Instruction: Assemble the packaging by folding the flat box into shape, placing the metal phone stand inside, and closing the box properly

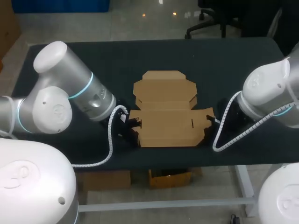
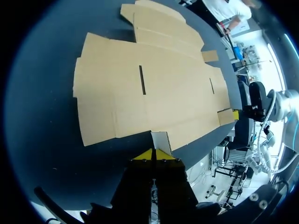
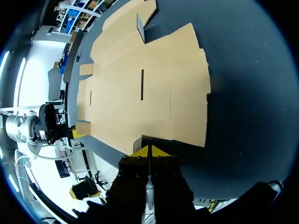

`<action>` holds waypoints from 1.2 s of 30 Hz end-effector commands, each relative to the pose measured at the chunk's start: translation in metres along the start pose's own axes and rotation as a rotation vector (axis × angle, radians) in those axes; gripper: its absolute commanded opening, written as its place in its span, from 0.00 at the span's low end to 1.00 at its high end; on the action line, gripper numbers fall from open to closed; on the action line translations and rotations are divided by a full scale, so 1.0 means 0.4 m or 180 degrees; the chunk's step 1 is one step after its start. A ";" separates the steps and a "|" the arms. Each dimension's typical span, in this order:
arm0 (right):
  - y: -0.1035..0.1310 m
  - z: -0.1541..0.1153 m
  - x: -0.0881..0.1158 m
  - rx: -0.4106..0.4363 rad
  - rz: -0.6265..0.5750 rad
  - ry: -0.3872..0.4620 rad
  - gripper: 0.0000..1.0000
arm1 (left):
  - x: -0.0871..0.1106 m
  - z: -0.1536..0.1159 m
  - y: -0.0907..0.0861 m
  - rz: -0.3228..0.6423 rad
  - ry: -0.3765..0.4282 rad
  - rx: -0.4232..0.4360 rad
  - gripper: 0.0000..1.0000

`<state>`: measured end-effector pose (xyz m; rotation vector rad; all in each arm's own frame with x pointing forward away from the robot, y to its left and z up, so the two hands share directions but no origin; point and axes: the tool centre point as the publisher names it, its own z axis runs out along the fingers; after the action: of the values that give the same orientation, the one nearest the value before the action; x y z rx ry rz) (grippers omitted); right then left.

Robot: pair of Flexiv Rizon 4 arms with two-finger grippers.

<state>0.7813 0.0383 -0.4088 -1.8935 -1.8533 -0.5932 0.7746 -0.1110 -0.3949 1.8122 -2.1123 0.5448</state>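
Left gripper (image 2: 153, 154) is pinching the flat box (image 1: 166, 126) at its 9 o'clock tab, fingers closed; right gripper (image 3: 148, 151) is pinching its 3 o'clock tab.

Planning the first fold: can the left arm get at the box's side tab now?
Likely yes: the left end effector looks shut on a tab of the box, with nothing in the way.

Soft overhead light, dark table (image 1: 233, 60), faint shadows

Left arm (image 1: 60, 93) and right arm (image 1: 268, 91), at the frame's left and right: rounded silver-white shells, cyan joint rings, coiled white cables (image 1: 110, 140). Left gripper (image 2: 153, 154) and right gripper (image 3: 149, 150): black, yellow-tipped, apparently screw-studded.
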 end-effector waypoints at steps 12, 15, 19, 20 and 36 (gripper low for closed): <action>0.007 0.001 0.017 -0.0008 0.0005 -0.0116 0.00 | 0.014 -0.001 -0.012 -0.0014 -0.0130 0.0022 0.00; 0.009 0.001 0.017 -0.0005 0.0006 -0.0124 0.00 | 0.014 -0.005 -0.015 -0.0005 -0.0141 0.0038 0.00; 0.011 0.004 0.021 0.0006 0.0000 -0.0128 0.00 | 0.016 -0.008 -0.018 0.0008 -0.0140 0.0042 0.00; 0.011 0.005 0.022 0.0008 -0.0001 -0.0131 0.00 | 0.018 -0.008 -0.019 0.0014 -0.0139 0.0043 0.00; 0.001 0.012 0.049 -0.0037 -0.0026 -0.0283 0.00 | 0.055 0.001 -0.013 0.0192 -0.0191 0.0010 0.00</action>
<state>0.7831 0.0519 -0.4025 -1.9278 -1.9017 -0.5500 0.7754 -0.1267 -0.3836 1.7857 -2.2070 0.5266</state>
